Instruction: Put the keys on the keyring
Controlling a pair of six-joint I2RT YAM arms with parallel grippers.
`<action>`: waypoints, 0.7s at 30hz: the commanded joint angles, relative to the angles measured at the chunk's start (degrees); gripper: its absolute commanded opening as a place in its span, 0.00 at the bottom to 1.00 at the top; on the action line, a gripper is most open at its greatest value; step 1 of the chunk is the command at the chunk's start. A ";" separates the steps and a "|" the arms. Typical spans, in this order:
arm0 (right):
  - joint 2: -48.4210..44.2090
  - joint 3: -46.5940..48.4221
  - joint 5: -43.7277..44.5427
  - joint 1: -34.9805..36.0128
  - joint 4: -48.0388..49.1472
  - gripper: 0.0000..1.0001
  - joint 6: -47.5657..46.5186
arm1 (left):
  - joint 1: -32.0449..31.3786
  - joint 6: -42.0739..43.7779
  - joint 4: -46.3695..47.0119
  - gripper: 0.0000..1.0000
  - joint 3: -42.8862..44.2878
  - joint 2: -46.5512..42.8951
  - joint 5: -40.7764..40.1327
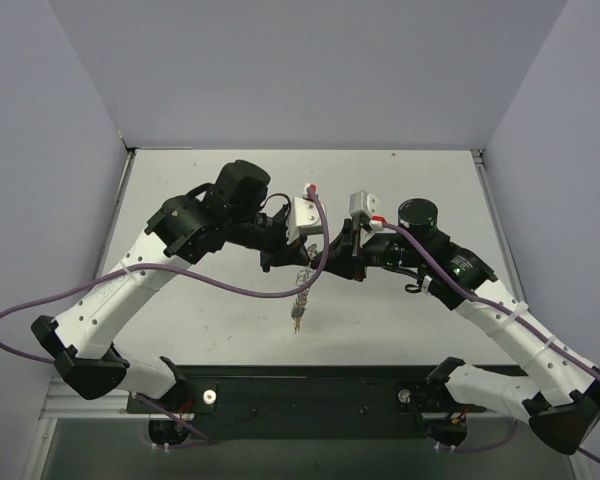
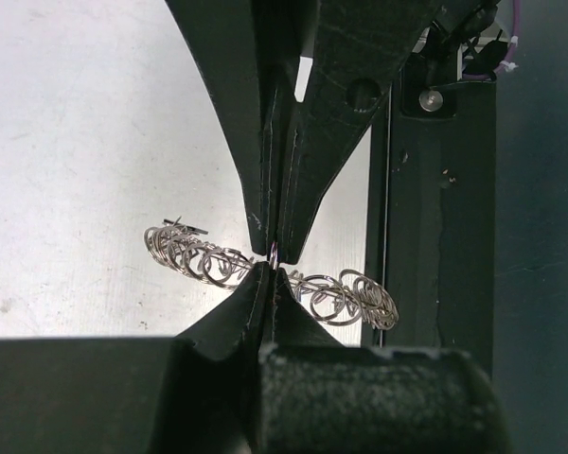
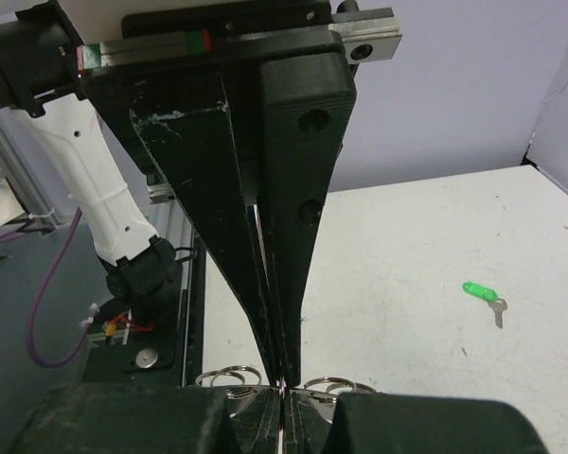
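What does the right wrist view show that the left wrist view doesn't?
Right wrist only: a green key lying on the table, apart from the fingers, and a white arm link at left. Left wrist only: the keyring spread as a coil of loops on both sides of the left fingers. Both: shut fingers pinching the keyring over the white table; the right fingers show only a couple of loops at their tips.

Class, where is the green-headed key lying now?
Right wrist view: the green-headed key lies alone on the table, picture right, apart from the right gripper.
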 commanded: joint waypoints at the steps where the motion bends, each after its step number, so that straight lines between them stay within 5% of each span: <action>1: -0.72 -1.50 1.78 -0.33 7.96 0.00 2.18 | -0.59 0.29 2.00 0.00 3.06 -0.95 0.71; 2: -1.25 -2.21 2.39 -0.33 10.84 0.00 2.72 | -0.51 -0.41 2.44 0.08 2.80 -1.64 0.18; 3: -1.69 -3.34 4.40 -0.33 12.61 0.00 4.46 | -0.42 -0.59 3.32 0.30 2.45 -1.91 -0.34; 7: -6.25 -9.67 7.84 -0.42 22.19 0.00 8.33 | 0.81 -3.13 7.80 0.53 -0.89 -4.63 -1.31; 15: -11.54 -19.08 8.91 -1.30 45.48 0.00 16.51 | 9.50 -12.53 24.83 0.57 -11.60 -11.67 9.57; 21: -11.45 -22.51 6.09 -2.00 60.69 0.00 24.51 | 9.78 -17.55 34.86 0.55 -15.57 -12.02 15.90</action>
